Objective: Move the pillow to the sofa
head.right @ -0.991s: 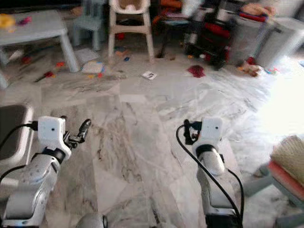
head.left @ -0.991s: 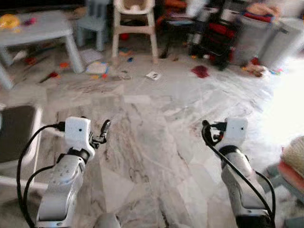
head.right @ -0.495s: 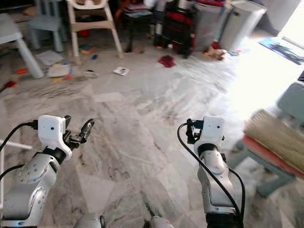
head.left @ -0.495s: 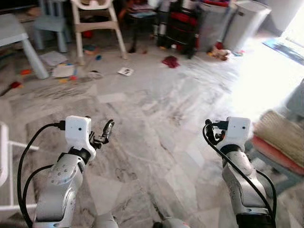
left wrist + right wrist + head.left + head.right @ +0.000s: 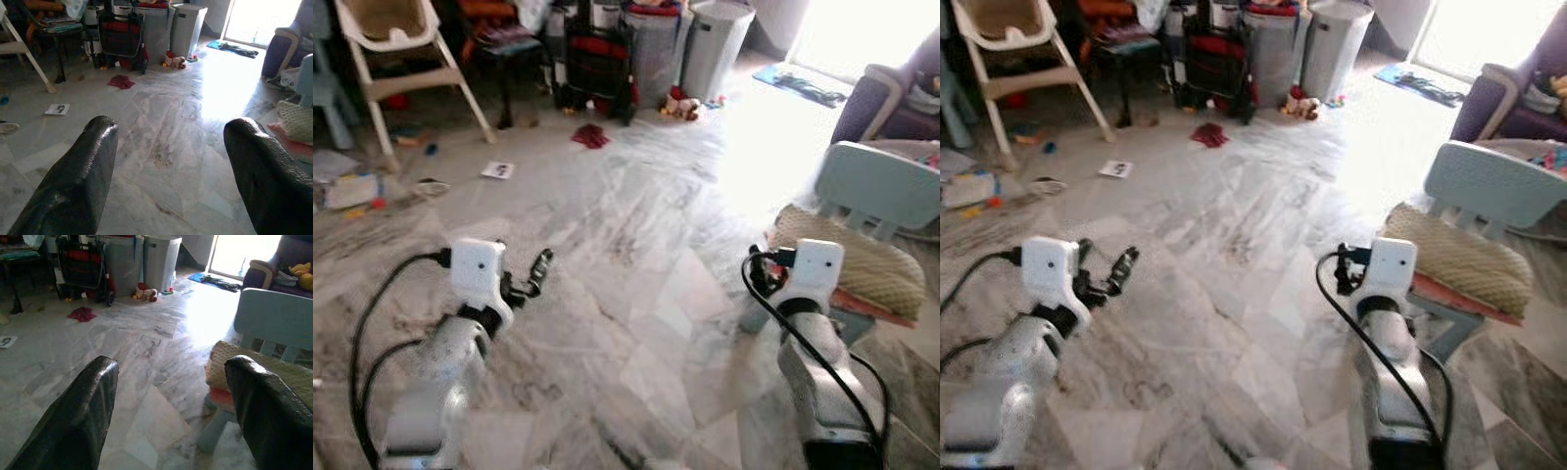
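Right eye view, pillow [image 5: 1464, 257] on chair [image 5: 1494, 186], marble floor [image 5: 1234, 255] between.

Beige knitted pillow [image 5: 1459, 258] flat on small chair [image 5: 1489, 186]

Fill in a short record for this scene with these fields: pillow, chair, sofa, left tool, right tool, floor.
pillow: beige knit pillow lying on the chair seat
chair: small pale blue chair, to the robot's right
sofa: purple sofa beyond the chair
left tool: left tool open, holding nothing, raised over the floor
right tool: right tool open, holding nothing, facing the chair
floor: marble floor, red cloth and paper lying on it
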You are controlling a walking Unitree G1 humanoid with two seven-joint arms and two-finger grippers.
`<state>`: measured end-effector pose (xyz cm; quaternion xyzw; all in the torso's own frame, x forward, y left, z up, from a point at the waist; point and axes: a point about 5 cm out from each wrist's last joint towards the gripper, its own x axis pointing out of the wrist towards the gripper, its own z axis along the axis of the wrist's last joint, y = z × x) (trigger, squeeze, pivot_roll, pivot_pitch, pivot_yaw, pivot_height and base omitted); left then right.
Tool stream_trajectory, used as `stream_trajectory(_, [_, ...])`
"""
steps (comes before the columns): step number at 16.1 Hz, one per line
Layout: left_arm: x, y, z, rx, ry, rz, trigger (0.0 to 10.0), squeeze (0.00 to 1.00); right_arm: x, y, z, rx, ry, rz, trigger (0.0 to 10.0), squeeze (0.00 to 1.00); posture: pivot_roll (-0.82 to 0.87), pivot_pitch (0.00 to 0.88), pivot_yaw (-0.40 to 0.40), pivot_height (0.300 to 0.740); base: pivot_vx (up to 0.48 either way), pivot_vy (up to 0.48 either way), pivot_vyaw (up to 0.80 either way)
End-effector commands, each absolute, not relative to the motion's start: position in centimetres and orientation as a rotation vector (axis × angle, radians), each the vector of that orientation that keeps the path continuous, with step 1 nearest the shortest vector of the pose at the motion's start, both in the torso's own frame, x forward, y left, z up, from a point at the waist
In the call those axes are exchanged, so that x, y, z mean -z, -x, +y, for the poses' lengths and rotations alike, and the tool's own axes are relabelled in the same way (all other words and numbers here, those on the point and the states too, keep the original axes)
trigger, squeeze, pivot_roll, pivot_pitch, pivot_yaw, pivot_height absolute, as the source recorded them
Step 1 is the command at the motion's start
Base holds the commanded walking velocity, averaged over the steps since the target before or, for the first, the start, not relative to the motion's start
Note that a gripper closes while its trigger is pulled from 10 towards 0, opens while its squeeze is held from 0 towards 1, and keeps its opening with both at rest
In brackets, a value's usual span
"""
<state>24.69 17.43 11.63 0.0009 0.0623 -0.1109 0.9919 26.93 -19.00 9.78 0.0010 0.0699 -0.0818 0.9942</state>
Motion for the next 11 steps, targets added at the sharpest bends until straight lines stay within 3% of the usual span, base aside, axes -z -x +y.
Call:
stream_trajectory(1, [-11.86, -24.84, 17.19, 0.249, -0.004, 0.125, 10.0, 0.00, -9.96, -26.97, -19.12, 0.183, -0.003, 0.127, 10.0, 0.00, 0.03, 0.000, -0.025, 0.740, 0.330, 0.000, -0.76])
stream_trajectory(11, [-11.64, -25.00, 17.11, 0.277, -0.021, 0.146, 10.0, 0.00, -9.53, -26.48, -19.15, 0.199, -0.013, 0.142, 10.0, 0.00, 0.02, 0.000, -0.044, 0.740, 0.348, 0.000, -0.76])
